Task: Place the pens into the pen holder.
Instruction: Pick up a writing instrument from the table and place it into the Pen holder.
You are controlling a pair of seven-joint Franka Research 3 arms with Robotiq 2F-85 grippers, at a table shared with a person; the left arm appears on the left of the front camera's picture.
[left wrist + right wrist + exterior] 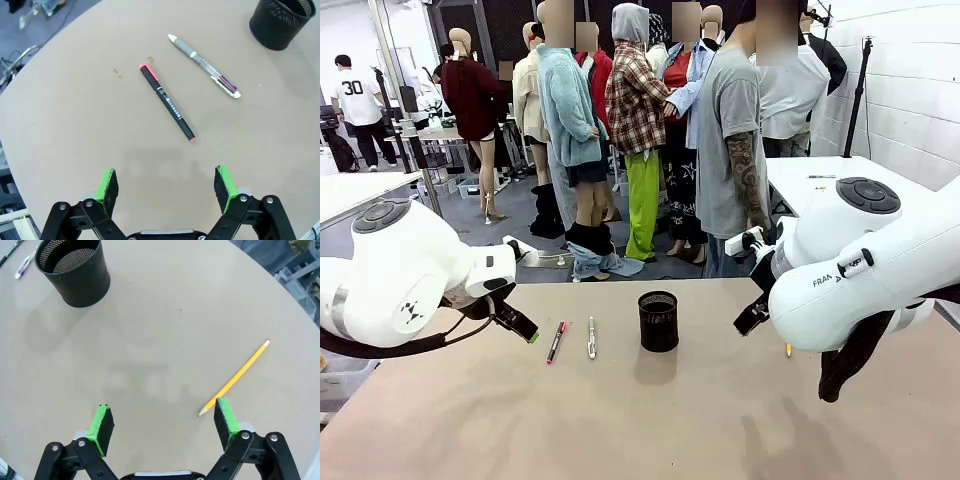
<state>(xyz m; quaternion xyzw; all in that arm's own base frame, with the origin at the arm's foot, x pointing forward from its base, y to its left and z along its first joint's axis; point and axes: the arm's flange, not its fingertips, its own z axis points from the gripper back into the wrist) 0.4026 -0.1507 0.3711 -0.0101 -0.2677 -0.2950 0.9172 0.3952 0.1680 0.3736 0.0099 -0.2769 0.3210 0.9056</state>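
- Left gripper (166,182) hovers, jaws wide apart, over the tan counter (75,130). The slim black pen with red-pink ends (166,102) lies just ahead, the silver-white pen (205,65) beyond it.
- Right gripper (163,421), jaws apart too, hangs by the yellow pencil (235,377).
- The black metal-mesh cup (658,320) stands upright between them.
- My advice: square the jaws across the shaft, grip at the middle, then tip it upright over the cup.

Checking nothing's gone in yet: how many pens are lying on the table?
3. The black pen and silver-white pen lie side by side left of the pen holder; the yellow pencil lies to its right.
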